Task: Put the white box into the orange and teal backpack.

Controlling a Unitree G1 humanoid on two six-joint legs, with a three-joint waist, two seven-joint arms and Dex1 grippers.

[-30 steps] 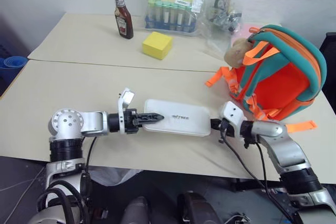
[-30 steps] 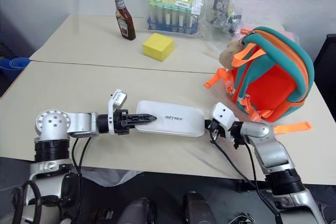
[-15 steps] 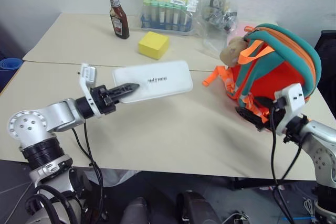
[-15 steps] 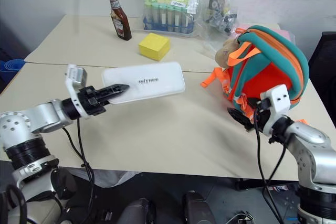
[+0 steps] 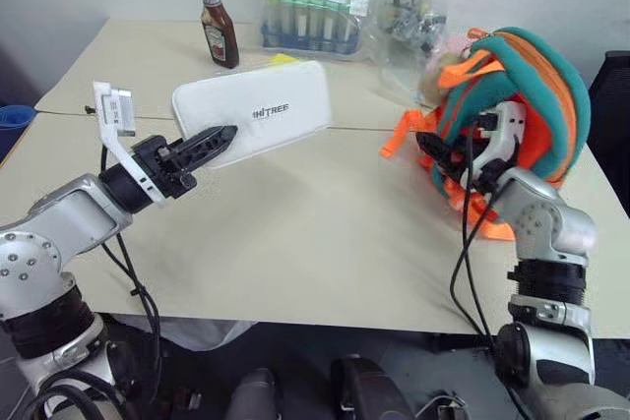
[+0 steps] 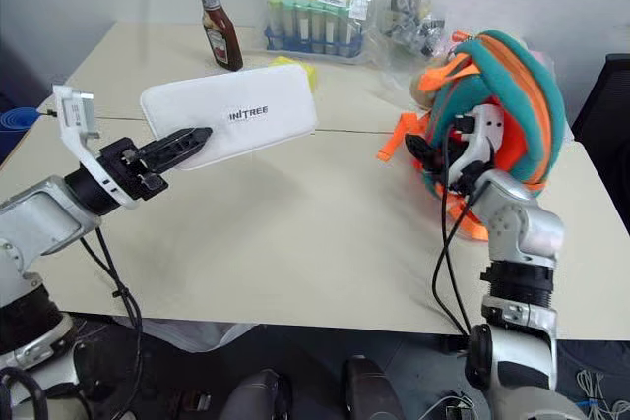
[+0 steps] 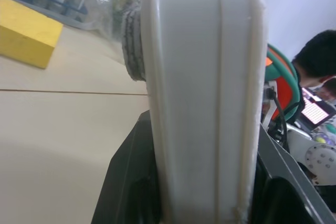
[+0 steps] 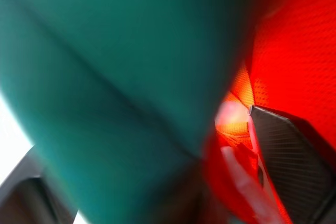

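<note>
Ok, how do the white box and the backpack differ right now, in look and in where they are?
The white box is flat, plain white with small dark lettering; the orange and teal backpack is bulky, soft and bright. The box is lifted off the table, clamped at one end in the left tool; the backpack sits on the table with the right tool at its side. Both are at a tool.

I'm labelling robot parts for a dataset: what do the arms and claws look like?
Both arms are silver-grey metal with black ribbed joint sections and loose black cables. Each ends in a claw of two black fingers, left claw, right claw, with a white camera block at the wrist.
</note>
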